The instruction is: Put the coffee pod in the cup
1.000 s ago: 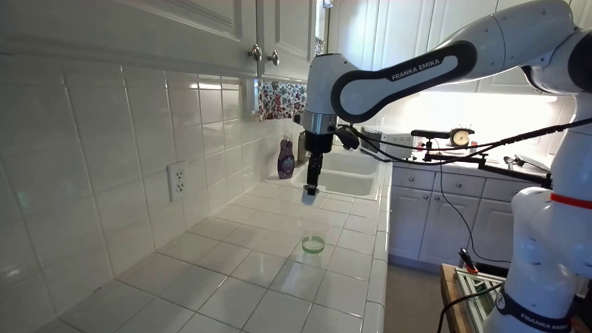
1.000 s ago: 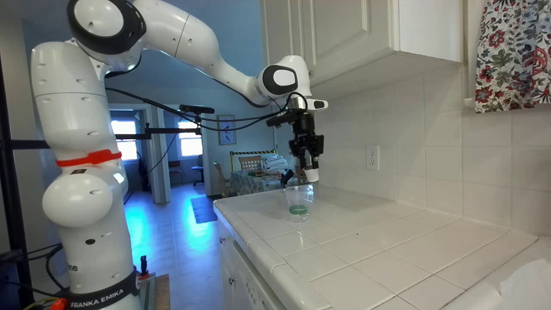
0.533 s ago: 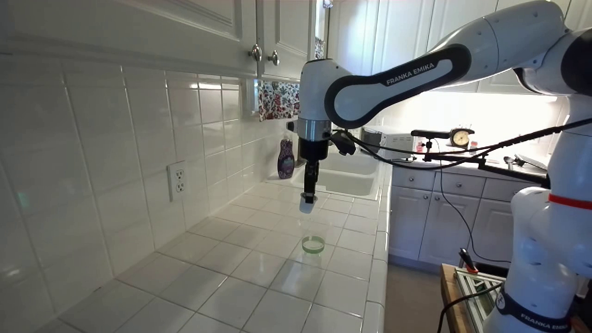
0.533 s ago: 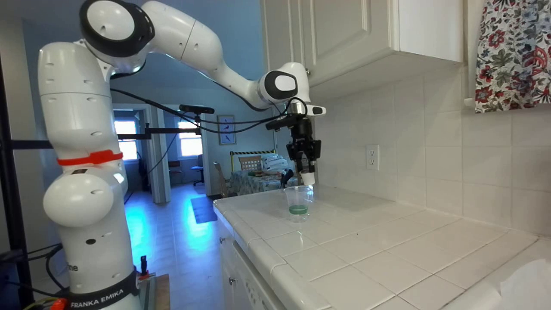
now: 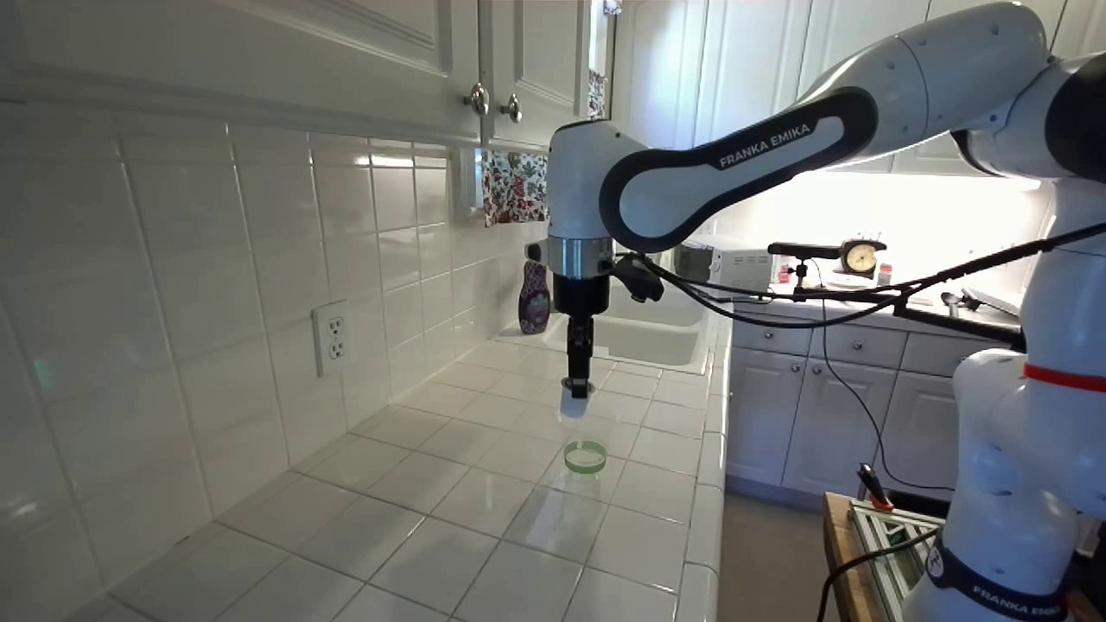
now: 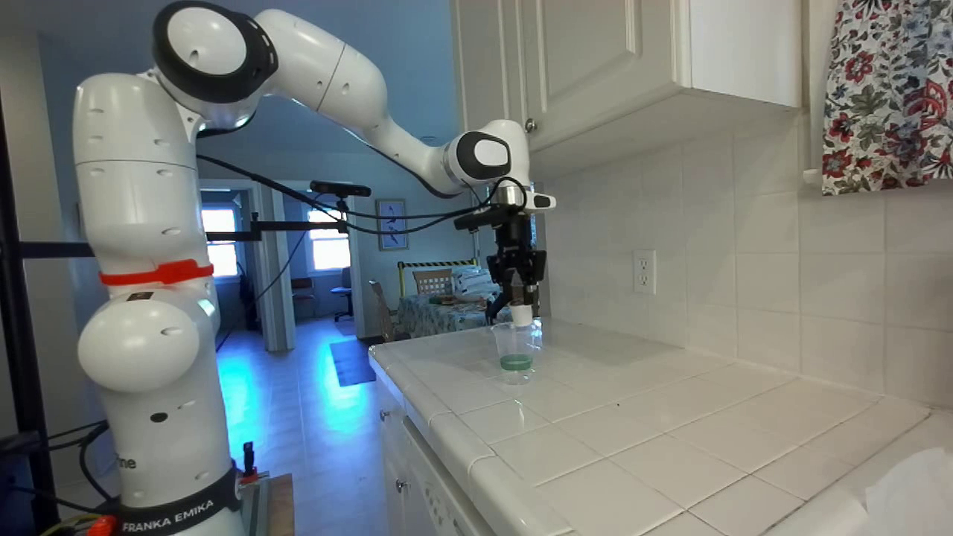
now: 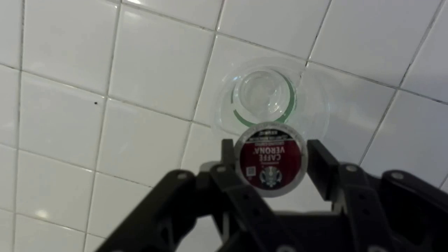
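Observation:
The coffee pod [image 7: 270,159] has a white body and a dark red printed lid with a pale rim. My gripper [image 7: 270,151] is shut on it, one finger on each side. In both exterior views the gripper [image 5: 580,389] [image 6: 521,298] points down and holds the pod [image 5: 574,406] [image 6: 521,316] nearly upright by its upper part. The cup [image 7: 264,92] is clear with a green band and stands upright on the tiles, also in both exterior views [image 5: 585,458] [image 6: 516,362]. The pod's bottom is at about the cup's rim height; in the wrist view its lid covers part of the cup's edge.
The white tiled counter [image 5: 484,449] has a front edge [image 6: 476,454]. A dark purple bottle [image 5: 534,298] stands by the sink [image 5: 648,341]. A tiled wall with an outlet [image 6: 645,272] and an upper cabinet [image 6: 595,67] border the counter. White paper [image 6: 912,491] lies at a corner.
My gripper has come down with the pod in it and moved over toward the cup. The pod hangs straighter than before. The cup has not moved.

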